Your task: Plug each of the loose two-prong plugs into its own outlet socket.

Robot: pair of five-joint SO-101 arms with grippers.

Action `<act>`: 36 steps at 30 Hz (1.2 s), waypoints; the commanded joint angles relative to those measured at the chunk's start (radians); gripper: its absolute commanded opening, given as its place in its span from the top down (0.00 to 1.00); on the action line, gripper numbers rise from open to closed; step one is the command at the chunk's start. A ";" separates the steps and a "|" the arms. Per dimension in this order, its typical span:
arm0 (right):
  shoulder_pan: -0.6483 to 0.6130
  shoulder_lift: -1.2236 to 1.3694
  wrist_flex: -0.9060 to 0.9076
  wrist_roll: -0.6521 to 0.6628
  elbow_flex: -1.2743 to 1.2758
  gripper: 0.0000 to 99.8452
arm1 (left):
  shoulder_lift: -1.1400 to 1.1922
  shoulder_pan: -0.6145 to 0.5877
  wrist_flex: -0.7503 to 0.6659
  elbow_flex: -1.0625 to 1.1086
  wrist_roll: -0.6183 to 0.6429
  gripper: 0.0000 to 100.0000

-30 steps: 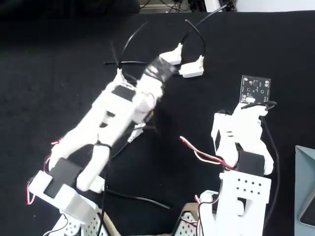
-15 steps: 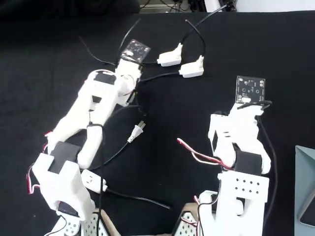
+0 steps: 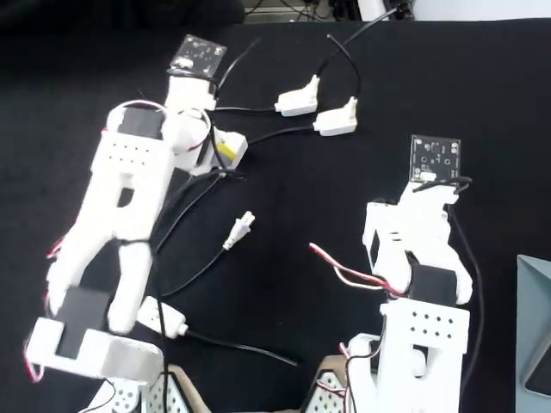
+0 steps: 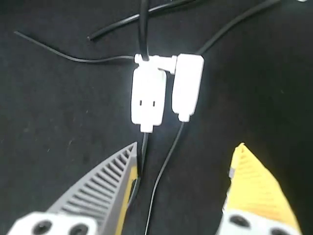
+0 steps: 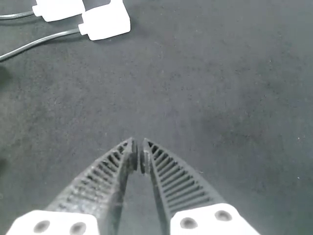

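Two white outlet sockets [image 3: 297, 97] [image 3: 337, 120] lie side by side at the back of the black table, black cords trailing from each. A loose two-prong plug [image 3: 238, 231] on a black cord rests mid-table. My left gripper [image 4: 187, 145] hangs open and empty above the mat. In its wrist view one socket [image 4: 147, 95] shows two slots beside a second white socket [image 4: 188, 85], both beyond the fingertips. My right gripper [image 5: 138, 147] is shut and empty, low over bare mat, with the white sockets [image 5: 105, 22] well ahead of it.
Black cords [image 3: 194, 202] loop across the table under and beside the left arm. Another white connector block [image 3: 164, 317] lies by the left arm's base. Red and white wires [image 3: 344, 268] hang off the right arm. A grey bin [image 3: 534, 327] stands at the right edge.
The left arm has swung left and away from the sockets, uncovering the loose plug mid-table. The right arm has barely shifted.
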 commanded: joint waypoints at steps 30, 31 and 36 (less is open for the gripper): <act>-0.605 0.360 0.278 0.468 -0.312 0.87 | -0.818 -0.481 -0.161 0.946 0.002 0.97; -0.615 0.409 0.278 0.497 -0.335 0.85 | -0.818 -0.486 -0.181 0.974 0.002 0.97; -0.660 0.621 0.276 0.641 -0.456 0.79 | -0.818 -0.526 -0.262 1.066 0.002 0.97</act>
